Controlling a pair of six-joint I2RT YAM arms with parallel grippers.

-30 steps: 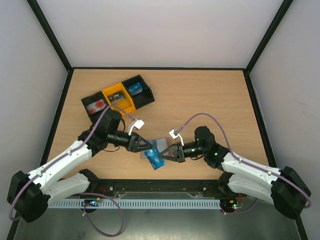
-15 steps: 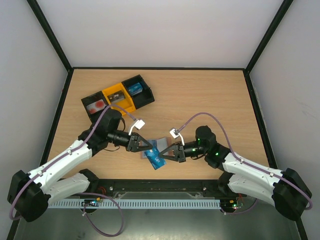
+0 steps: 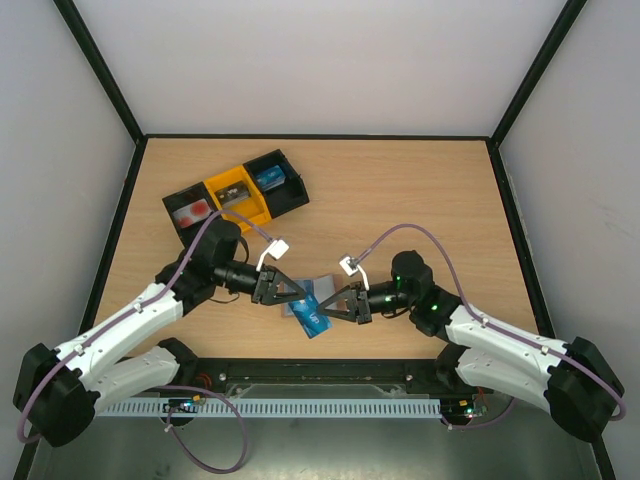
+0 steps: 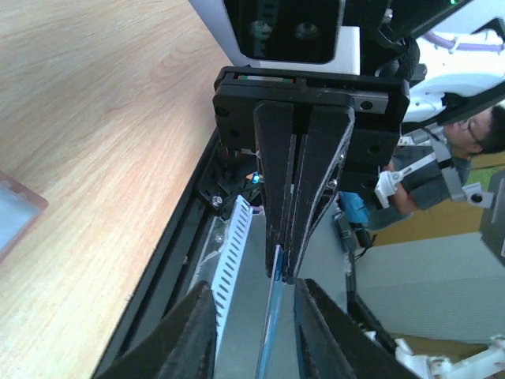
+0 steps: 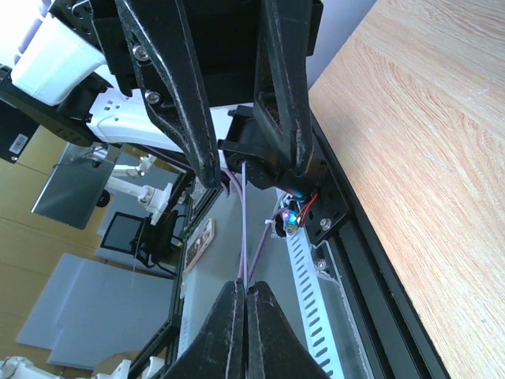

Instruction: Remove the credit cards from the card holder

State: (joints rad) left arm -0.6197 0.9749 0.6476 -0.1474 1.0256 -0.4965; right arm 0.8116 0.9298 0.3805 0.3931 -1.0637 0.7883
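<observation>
- A credit card (image 3: 316,322), blue with pale marks, is being pinched by its thin edge between the tightly pressed fingers of the right claw (image 4: 289,237).
- The left claw (image 5: 229,95) is being held spread, with one finger (image 4: 197,335) on each side of the same card. A gap is showing on both sides of the card in the left wrist view.
- The card is being seen edge-on in both wrist views, running straight from one claw to the other, just below the centre of the overhead view.
- The card holder (image 3: 308,300) is being partly hidden under the two claws on the table (image 3: 420,200). Its brown-rimmed corner is showing at the left edge of the left wrist view.
- A black-and-yellow tray (image 3: 235,192) is being left in the upper left, well apart.
</observation>
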